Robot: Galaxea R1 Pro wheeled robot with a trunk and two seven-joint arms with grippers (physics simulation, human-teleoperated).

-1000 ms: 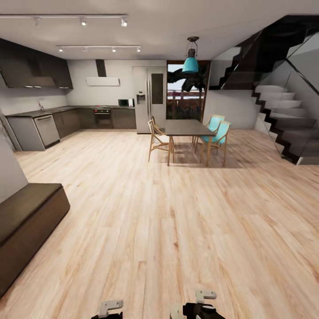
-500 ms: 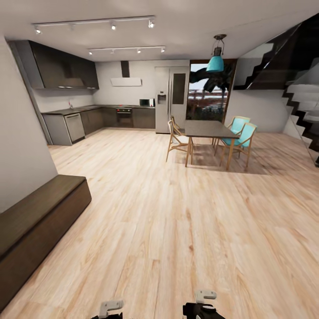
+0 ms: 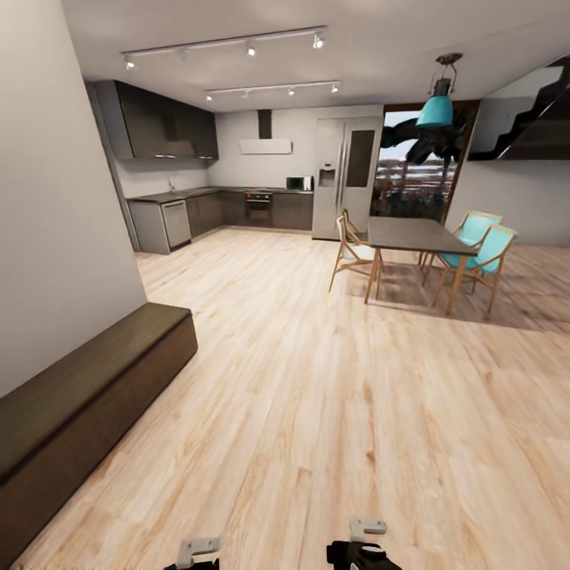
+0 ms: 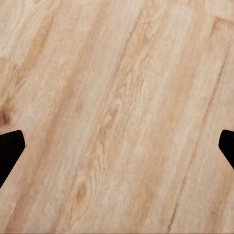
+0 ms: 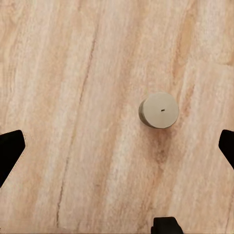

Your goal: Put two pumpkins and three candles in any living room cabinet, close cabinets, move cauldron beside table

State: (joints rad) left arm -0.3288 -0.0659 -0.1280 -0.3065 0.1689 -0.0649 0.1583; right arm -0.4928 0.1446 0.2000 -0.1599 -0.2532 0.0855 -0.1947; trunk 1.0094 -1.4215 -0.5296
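One candle [image 5: 159,110] stands upright on the floor [image 5: 73,97] below the right end effector [image 5: 117,146], axis vertical, wick up; the right arm looks nearer. Both end effectors gape wide, empty; the left end effector [image 4: 117,146] faces bare boards. Off to the left lies the cabinet [image 3: 87,396], shut, its length along the wall.
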